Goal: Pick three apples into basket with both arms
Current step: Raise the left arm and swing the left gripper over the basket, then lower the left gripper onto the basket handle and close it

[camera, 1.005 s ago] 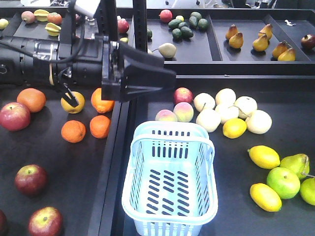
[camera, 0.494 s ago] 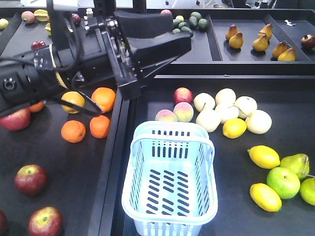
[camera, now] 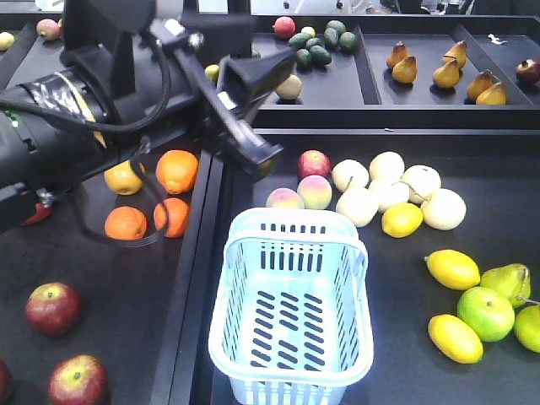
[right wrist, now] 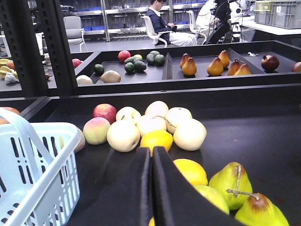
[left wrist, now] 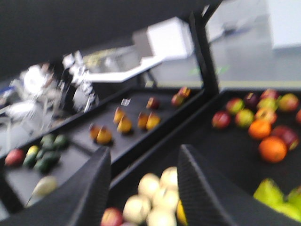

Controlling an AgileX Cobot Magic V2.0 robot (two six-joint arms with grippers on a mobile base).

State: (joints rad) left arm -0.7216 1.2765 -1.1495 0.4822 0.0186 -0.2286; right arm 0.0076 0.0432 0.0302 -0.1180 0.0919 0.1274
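Two dark red apples [camera: 52, 308] [camera: 78, 380] lie on the left tray at the front, and a third apple [camera: 2, 380] shows only as a sliver at the bottom left edge. The pale blue basket [camera: 291, 253] stands empty in the front middle; its corner [right wrist: 42, 160] is at the left of the right wrist view. My left gripper [camera: 272, 114] hangs open in the air behind the basket, pointing right, holding nothing; the left wrist view is blurred, with its fingers [left wrist: 94, 188] wide apart. My right gripper [right wrist: 151, 151] is shut and empty, low in front of the lemons right of the basket.
Oranges [camera: 175, 171] lie under the left arm. Behind the basket are a red fruit [camera: 314, 163], peaches [camera: 314, 191], pale round fruits [camera: 388, 190] and a lemon [camera: 402, 219]. Lemons and green fruit [camera: 485, 312] sit right. A raised divider [camera: 194, 278] separates the trays; back trays hold pears [camera: 405, 67].
The left arm has risen a little, its gripper turning but still pointing right, tilted. It now covers the red fruit at the far left. The basket has not moved.
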